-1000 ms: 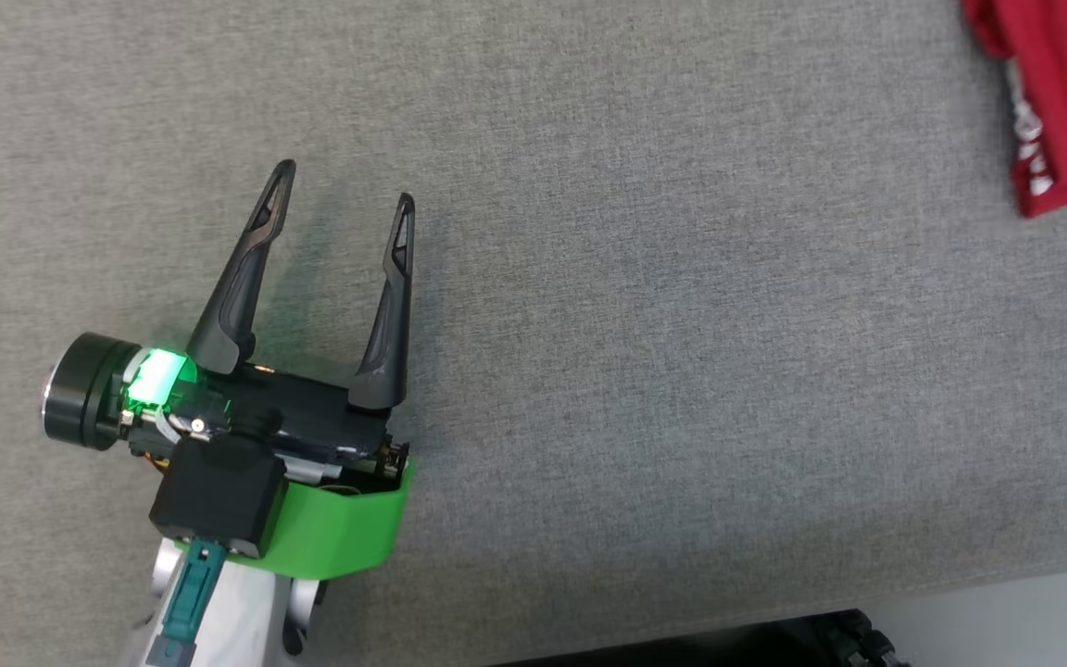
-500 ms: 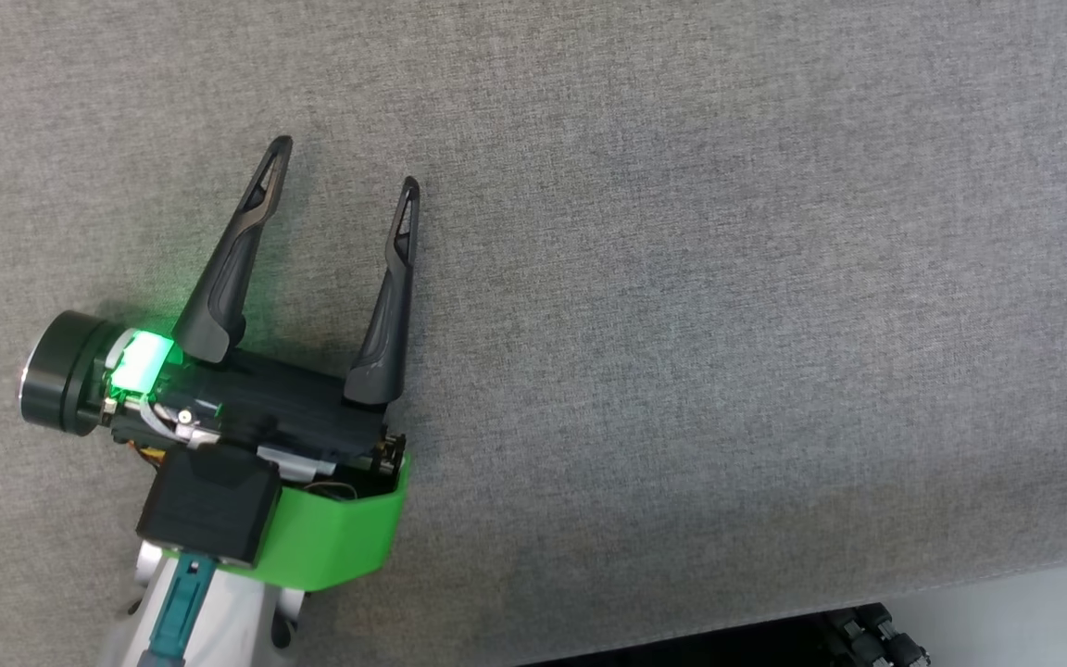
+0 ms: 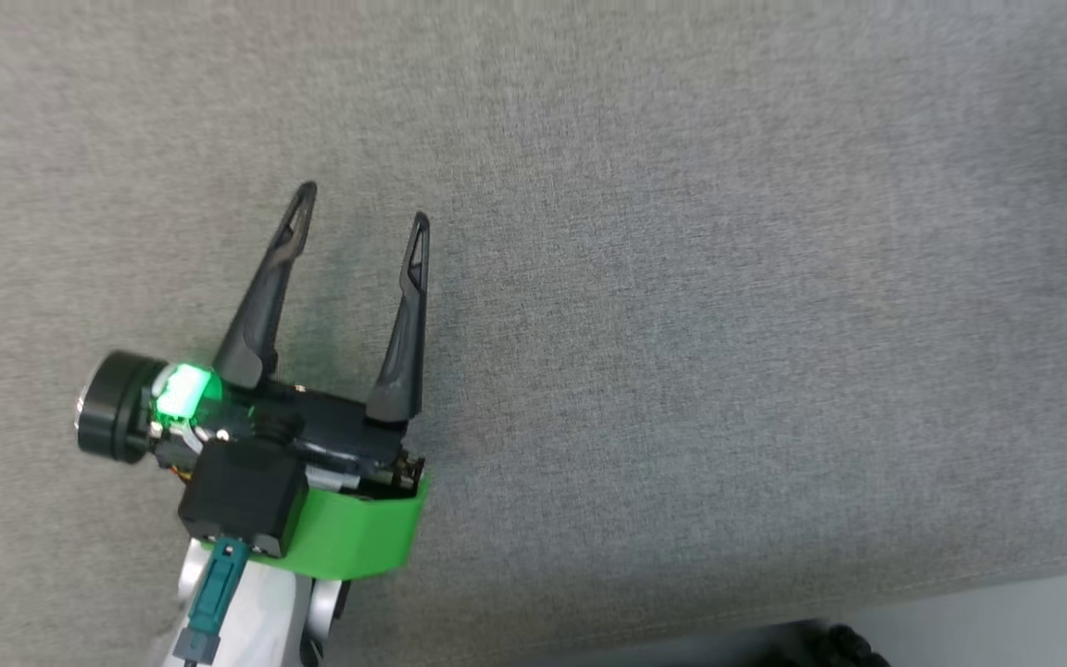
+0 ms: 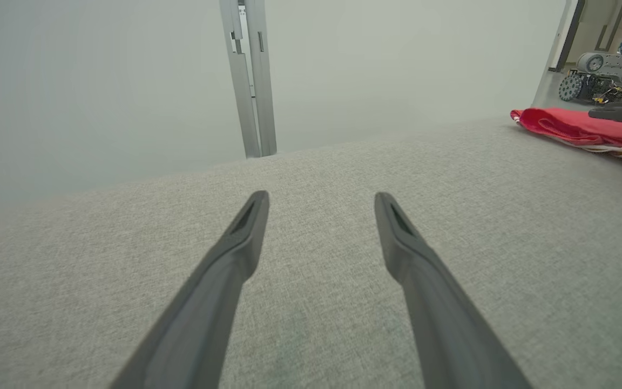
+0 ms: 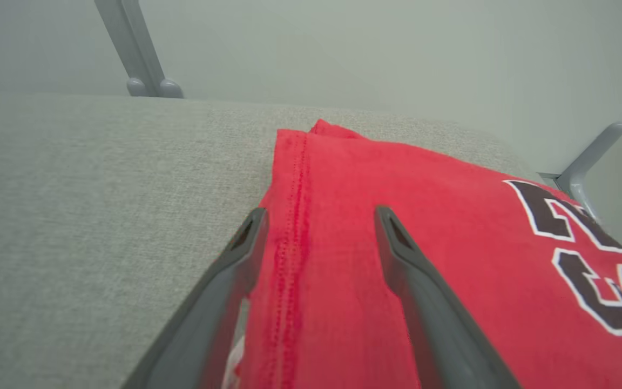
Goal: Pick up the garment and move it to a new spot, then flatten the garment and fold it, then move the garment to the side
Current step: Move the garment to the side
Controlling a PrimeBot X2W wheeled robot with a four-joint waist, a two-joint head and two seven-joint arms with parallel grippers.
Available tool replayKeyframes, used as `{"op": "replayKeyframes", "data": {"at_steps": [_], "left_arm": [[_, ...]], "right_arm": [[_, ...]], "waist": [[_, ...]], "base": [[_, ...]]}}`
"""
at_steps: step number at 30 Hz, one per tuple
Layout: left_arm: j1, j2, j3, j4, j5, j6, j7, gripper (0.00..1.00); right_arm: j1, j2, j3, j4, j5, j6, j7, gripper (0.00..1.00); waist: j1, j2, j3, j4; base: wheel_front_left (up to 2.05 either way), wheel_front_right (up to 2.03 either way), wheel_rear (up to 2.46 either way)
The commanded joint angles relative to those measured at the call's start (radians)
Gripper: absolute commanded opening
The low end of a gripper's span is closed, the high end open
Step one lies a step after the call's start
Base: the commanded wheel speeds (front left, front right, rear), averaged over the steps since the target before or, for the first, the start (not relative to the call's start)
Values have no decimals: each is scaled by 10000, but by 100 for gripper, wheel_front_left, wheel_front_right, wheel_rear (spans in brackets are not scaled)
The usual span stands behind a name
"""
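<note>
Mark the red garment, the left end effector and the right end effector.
red garment [image 5: 451, 216]: right wrist view, flat fabric beside the lettering.
left end effector [image 3: 363, 202]: head view, midway between fingertips.
right end effector [image 5: 320, 210]: right wrist view, midway between fingertips.

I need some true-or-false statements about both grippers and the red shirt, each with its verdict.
1. The left gripper is open over the grey woven fabric surface. True.
2. The right gripper is shut on the red fabric garment with dark white-edged lettering. False: its fingers stand apart over it.
3. The garment lies between the left gripper's fingers. False: in the left wrist view it lies far off at the right.
4. The garment rests on the grey surface. True.
</note>
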Motion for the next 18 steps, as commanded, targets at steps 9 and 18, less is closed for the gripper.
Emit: {"op": "replayKeyframes", "data": {"at_steps": [9, 18], "left_arm": [[1554, -251, 549, 364, -763, 322, 1, 100], [2862, -475, 1460, 1042, -1275, 451, 1, 100]], "right_arm": [[2552, 2778, -769, -1307, -1661, -18, -35, 100], [4694, 5055, -1828, -2328, -3798, -18, -35, 100]], "waist": [[0, 0, -3413, 130], [0, 0, -5161, -64]], "base": [[0, 0, 0], [0, 0, 0]]}}
